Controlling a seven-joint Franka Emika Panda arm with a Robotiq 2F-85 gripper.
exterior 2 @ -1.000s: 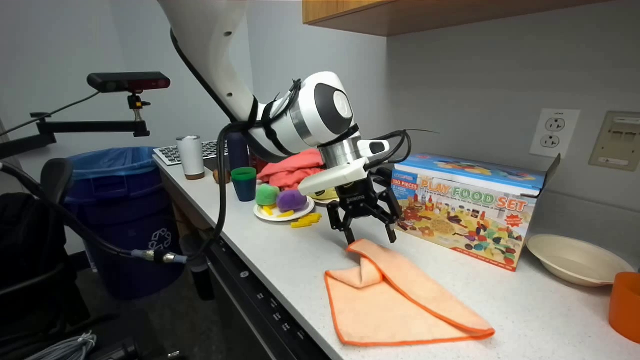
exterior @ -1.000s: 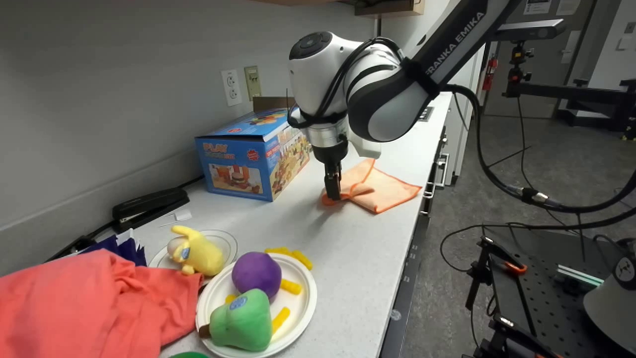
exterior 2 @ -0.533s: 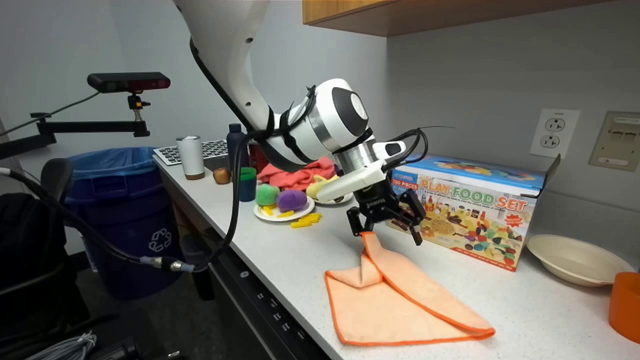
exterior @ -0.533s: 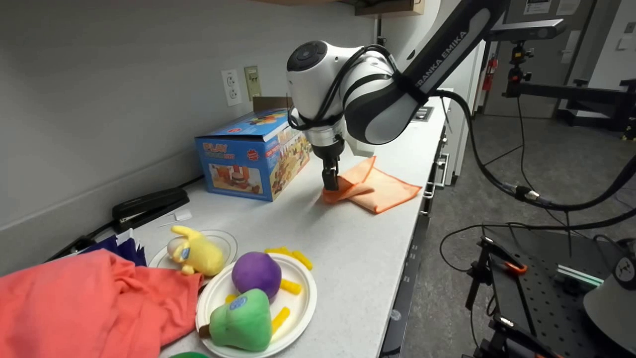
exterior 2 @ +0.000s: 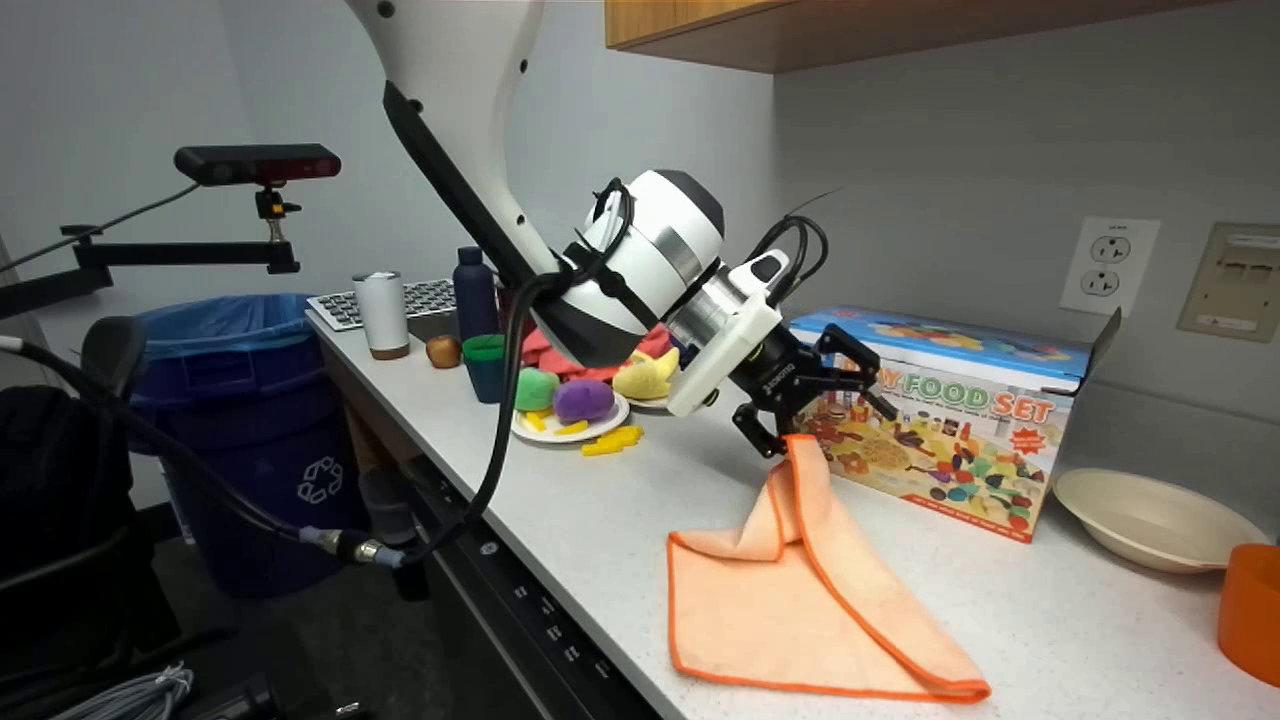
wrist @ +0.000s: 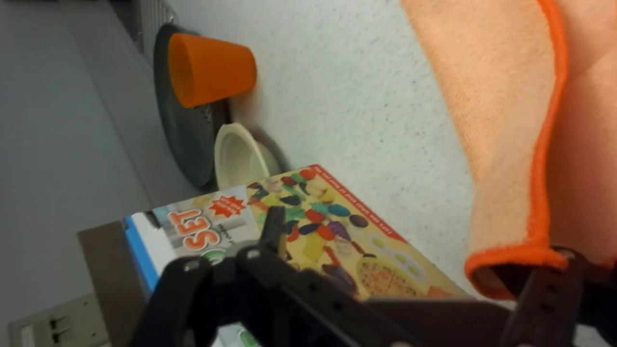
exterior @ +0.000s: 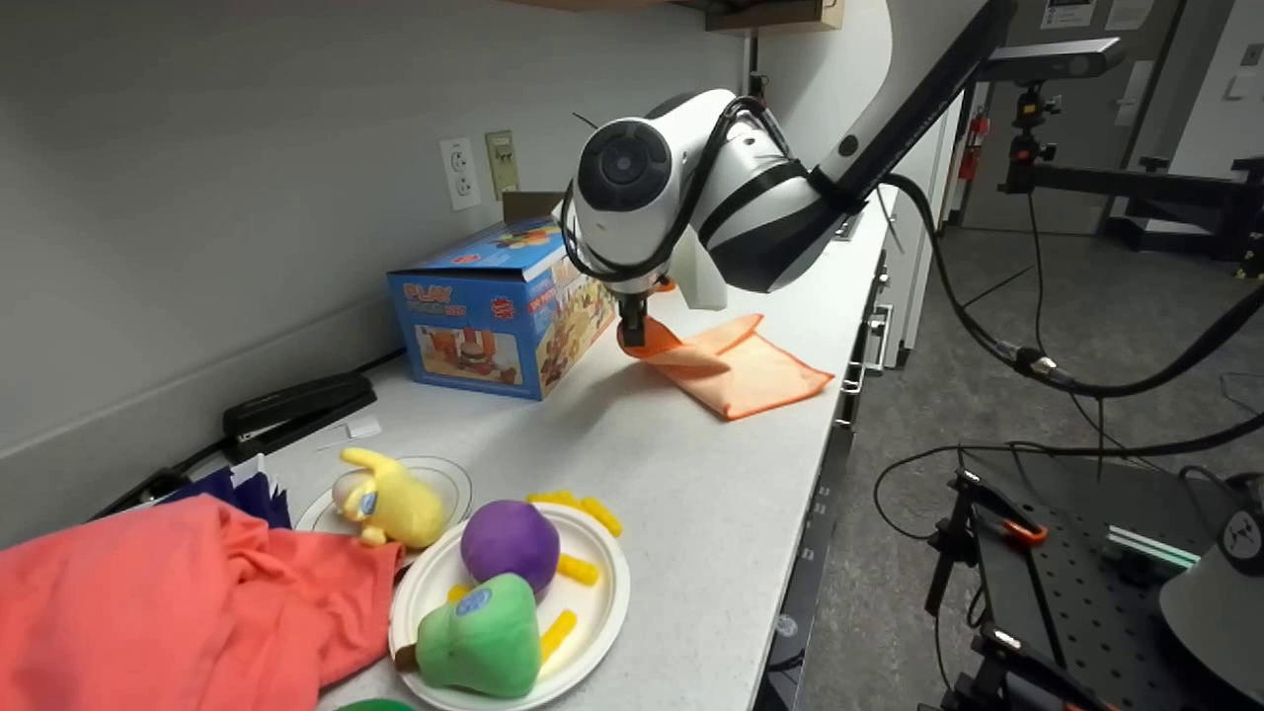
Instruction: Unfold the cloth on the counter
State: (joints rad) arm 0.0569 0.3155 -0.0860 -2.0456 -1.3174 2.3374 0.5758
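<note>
In an exterior view, the arm (exterior 2: 650, 240) leans down over the counter (exterior 2: 600, 490), gripper (exterior 2: 832, 428) tilted, jaws spread wide apart. Cloth (exterior 2: 770, 630), salmon-orange with a darker hem, on the counter close to the front edge: lower part flat, a long flap folded over along one side, far corner lifted off the surface and hooked on one finger (exterior 2: 757, 431), not pinched between the two. Second finger well apart from that corner, in front of the play-food box (exterior 2: 960, 440) as seen from here. Beige bowl (exterior 2: 1155, 520) just beside the box; orange cup (exterior 2: 1250, 615) near the bowl, cut off by the frame. Farther along: white tumbler (exterior 2: 382, 315), dark blue bottle (exterior 2: 474, 295). In an exterior view from the counter's far end, the gripper shows edge-on, tip at the raised end of the cloth, near the box; jaw gap unreadable at this angle. Foreground: white plate (exterior: 614, 597) with green pear (exterior: 484, 637), purple fruit (exterior: 511, 546) and yellow sticks (exterior: 578, 570); coral-red fabric (exterior: 178, 612) bunched beside it. Black stapler (exterior: 301, 410) near the wall. Wrist view: orange hem curls about one finger at right, that fingertip partly hidden; second finger across the box's printed side; orange cup overlapping a dark round pan (wrist: 181, 125).
</note>
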